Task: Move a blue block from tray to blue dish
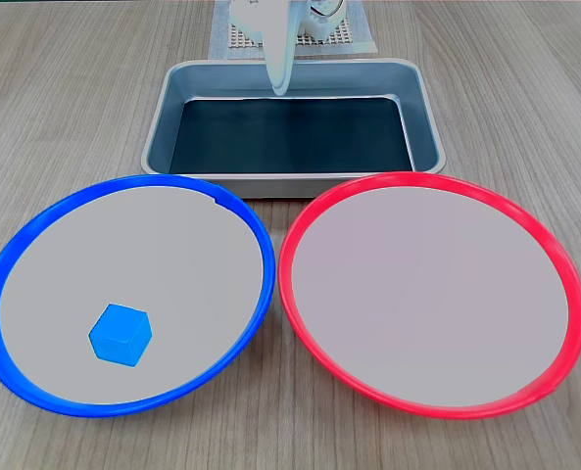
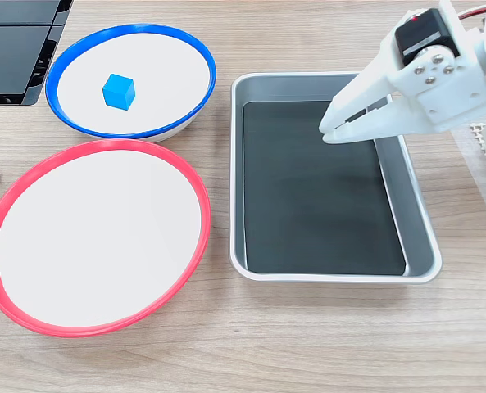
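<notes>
Claw (image 2: 331,129) nearly closed, empty, above tray (image 2: 420,237).

The gripper (image 1: 281,88) is cut off by the top edge.

No text, label, brand, number or sign can be read in either fixed view. The blue block (image 1: 120,334) has plain faces, the blue dish (image 1: 35,235) and the red-rimmed dish (image 1: 545,245) carry no markings, and the tray (image 2: 415,205) shows bare metal walls and a black base. The white claw (image 2: 331,131) bears no lettering that can be made out, and the wooden bench (image 2: 308,344) shows only its grain.
</notes>
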`<control>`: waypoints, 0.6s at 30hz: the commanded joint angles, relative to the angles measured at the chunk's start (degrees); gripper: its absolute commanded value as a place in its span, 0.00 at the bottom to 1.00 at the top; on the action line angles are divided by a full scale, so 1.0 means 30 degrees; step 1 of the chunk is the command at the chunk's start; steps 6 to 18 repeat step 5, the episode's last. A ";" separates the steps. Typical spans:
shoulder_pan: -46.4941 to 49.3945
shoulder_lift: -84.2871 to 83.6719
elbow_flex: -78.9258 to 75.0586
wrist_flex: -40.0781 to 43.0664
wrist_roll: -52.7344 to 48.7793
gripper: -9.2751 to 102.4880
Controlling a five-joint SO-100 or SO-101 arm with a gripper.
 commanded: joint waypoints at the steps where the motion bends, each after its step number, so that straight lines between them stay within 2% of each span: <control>1: 0.0146 0.0469 0.0029 0.0000 0.0059 0.08; 18: 0.0146 0.0469 0.0029 0.0000 0.0059 0.08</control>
